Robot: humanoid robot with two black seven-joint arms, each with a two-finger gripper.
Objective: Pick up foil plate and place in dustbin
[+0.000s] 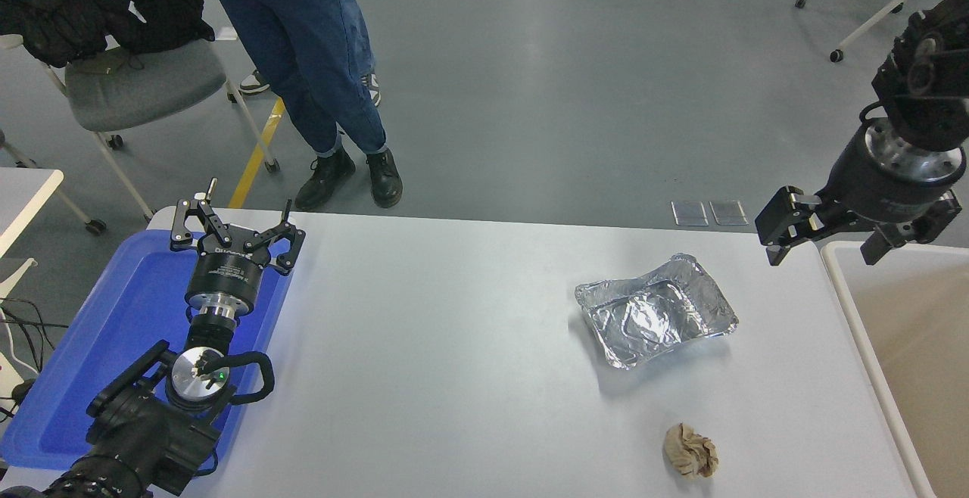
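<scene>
- Right claw point(829, 239), black metal, spread wide, holding nothing, above the worktop's point(454, 347) far right corner.
- Crinkled silver foil plate point(655, 309) lies below-left of it.
- Cream-rimmed dustbin point(863, 331) just right.

Bare surface point(454, 347) is lying open all around the foil plate point(655, 311), so nothing is crowding its rim on any side. The only nearby obstacle is a crumpled brown paper ball point(690, 449), sitting apart toward the near edge. Between plate and dustbin point(855, 316) nothing is standing except the bin's raised cream rim, under the right pincer point(825, 241) with its jaws spread.
</scene>
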